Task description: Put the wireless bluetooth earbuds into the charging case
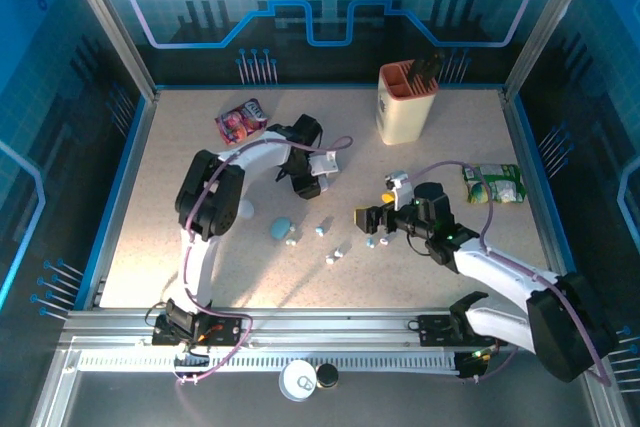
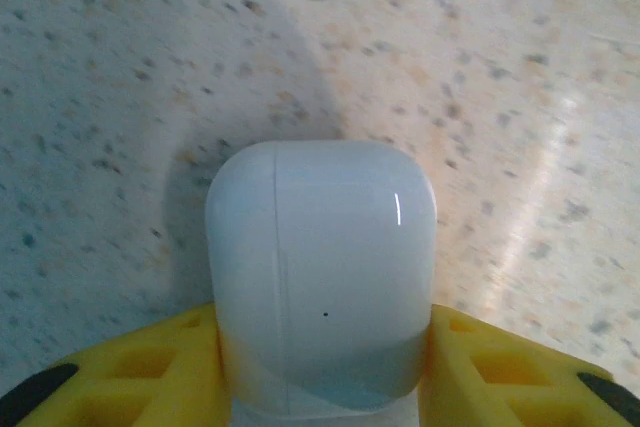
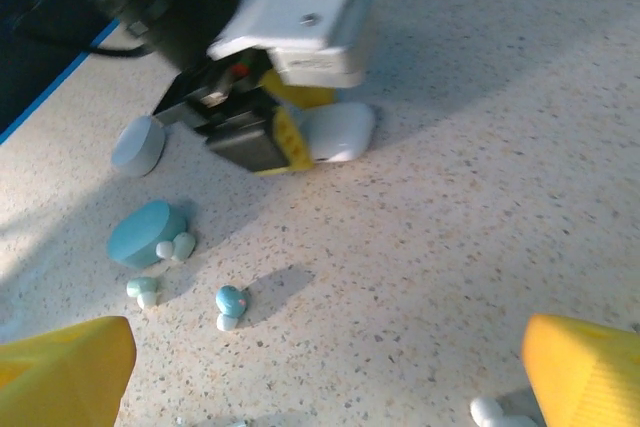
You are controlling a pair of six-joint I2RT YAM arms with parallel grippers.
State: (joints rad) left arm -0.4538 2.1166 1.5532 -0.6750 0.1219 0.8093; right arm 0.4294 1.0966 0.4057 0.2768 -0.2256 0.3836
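Note:
A white charging case (image 2: 322,267) lies on the speckled table, closed, its lid seam running down its left side. My left gripper (image 2: 320,335) is shut on it, with a yellow finger pressed against each side. In the right wrist view that case (image 3: 340,132) pokes out of the left gripper (image 3: 290,139). Small earbuds are scattered on the table: a blue one (image 3: 230,303), pale ones (image 3: 176,247) (image 3: 143,291) beside a blue case (image 3: 142,232), and a white one (image 3: 495,412). My right gripper (image 3: 320,377) hovers open above them, holding nothing. From above, the earbuds (image 1: 320,229) lie between both grippers.
A pale round case (image 3: 138,144) lies left of the blue case (image 1: 282,229). A beige holder (image 1: 405,102) stands at the back; a snack packet (image 1: 240,120) lies at the back left and a green packet (image 1: 495,184) on the right. A round can stands just in front of the front rail.

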